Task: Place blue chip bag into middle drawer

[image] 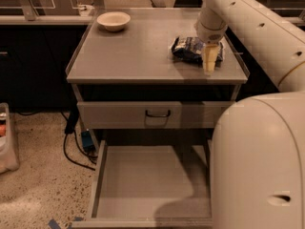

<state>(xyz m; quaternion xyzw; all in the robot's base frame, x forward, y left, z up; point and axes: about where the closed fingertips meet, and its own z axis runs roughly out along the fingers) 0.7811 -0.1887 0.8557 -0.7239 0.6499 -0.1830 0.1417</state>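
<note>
The blue chip bag lies on the right side of the grey cabinet top, dark and crinkly with pale lettering. My gripper points down at the bag's right end and hides that end; I cannot tell whether it touches the bag. The middle drawer is pulled out low in front of the cabinet, a wide shallow grey tray with a bare floor. My arm's shadow falls on its right part.
A cream round bowl stands at the back left of the cabinet top. A closed grey drawer front with a small black handle sits under the top. Cables lie on the speckled floor at left. My white arm body fills the lower right.
</note>
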